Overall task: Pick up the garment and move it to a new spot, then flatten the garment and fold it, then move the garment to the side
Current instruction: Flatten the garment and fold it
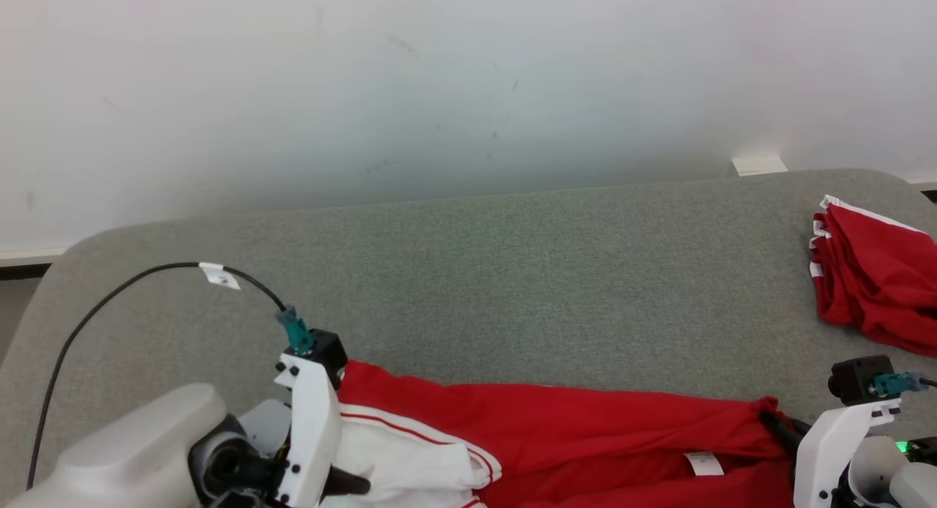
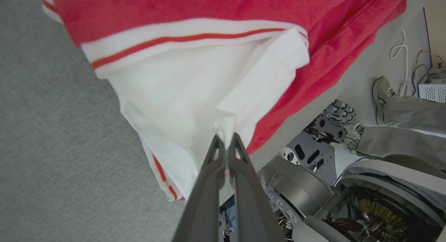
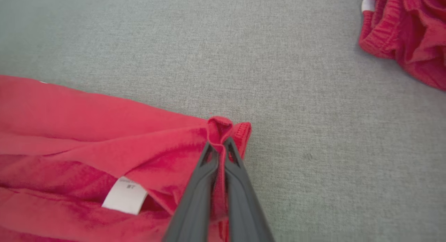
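Note:
The garment (image 1: 585,435) is a red shirt with a white, red-striped sleeve (image 1: 410,457), stretched along the near edge of the grey table (image 1: 512,274). In the left wrist view, my left gripper (image 2: 225,140) is shut on a fold of the white sleeve (image 2: 174,95), and part of the cloth hangs past the table edge. My right gripper (image 3: 220,144) is shut on a bunched red corner of the garment (image 3: 104,130), close to a white label (image 3: 124,198). In the head view, the right gripper (image 1: 777,424) pinches the garment's right end.
A second red garment with white trim (image 1: 875,274) lies folded at the table's far right (image 3: 411,32). A black cable (image 1: 110,296) arcs over the left arm. Below the table edge are my base (image 2: 313,186) and a person's shoe (image 2: 381,92) and legs.

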Robot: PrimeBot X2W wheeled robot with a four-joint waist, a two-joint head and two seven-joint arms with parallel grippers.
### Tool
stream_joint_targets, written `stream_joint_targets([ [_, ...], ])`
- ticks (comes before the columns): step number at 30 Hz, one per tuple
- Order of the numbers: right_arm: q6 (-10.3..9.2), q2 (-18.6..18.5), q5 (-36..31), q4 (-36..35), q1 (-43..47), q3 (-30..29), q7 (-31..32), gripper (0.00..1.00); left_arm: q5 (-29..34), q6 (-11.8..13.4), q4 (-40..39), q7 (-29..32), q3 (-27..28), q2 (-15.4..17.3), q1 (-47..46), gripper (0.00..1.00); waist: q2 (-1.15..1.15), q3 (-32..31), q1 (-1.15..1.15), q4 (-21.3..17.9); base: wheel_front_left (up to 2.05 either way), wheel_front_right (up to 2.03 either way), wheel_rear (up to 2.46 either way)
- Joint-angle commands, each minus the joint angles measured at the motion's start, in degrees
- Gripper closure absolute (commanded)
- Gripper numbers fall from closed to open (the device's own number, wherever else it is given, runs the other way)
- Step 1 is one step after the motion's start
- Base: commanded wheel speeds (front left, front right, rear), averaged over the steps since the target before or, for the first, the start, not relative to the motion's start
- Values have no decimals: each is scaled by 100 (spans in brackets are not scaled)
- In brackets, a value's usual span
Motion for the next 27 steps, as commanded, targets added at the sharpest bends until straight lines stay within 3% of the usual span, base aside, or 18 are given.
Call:
stream_joint_targets([
  [1, -14, -37, 18, 2, 103, 36, 42, 0, 20, -15, 37, -47, -10, -20, 126, 55, 0, -2, 0, -8, 0, 0, 0],
  [2, -14, -36, 34, -1, 118, 73, 89, 0, 21, -20, 62, -46, -11, -31, 160, 24, 0, -8, 0, -14, 0, 0, 0],
  [3, -14, -47, 48, -9, 132, 103, 141, 0, 33, -30, 86, -47, -13, -40, 183, 0, 0, -16, 0, -18, 0, 0, 0],
  [10, -14, -362, 117, -257, 176, 232, 264, 0, 66, -59, 150, -64, 35, 11, 160, 0, 0, -109, 0, 19, 0, 0, 0],
  [16, -14, -747, 290, -739, 166, -51, 31, 0, 219, -74, 17, -454, 228, 134, 22, 0, 0, -208, 0, 70, 0, 0, 0],
  [21, -14, -933, 233, -1174, 181, -588, -571, 0, 411, -2, -146, -1311, 563, 234, 22, 0, 0, -279, 0, 90, 0, 0, 0],
  [27, -14, -734, -153, -1498, 422, -1339, -1355, 0, 836, 381, -384, -2931, 1065, 410, 354, 0, 0, -325, 0, 87, 0, 0, 0],
])
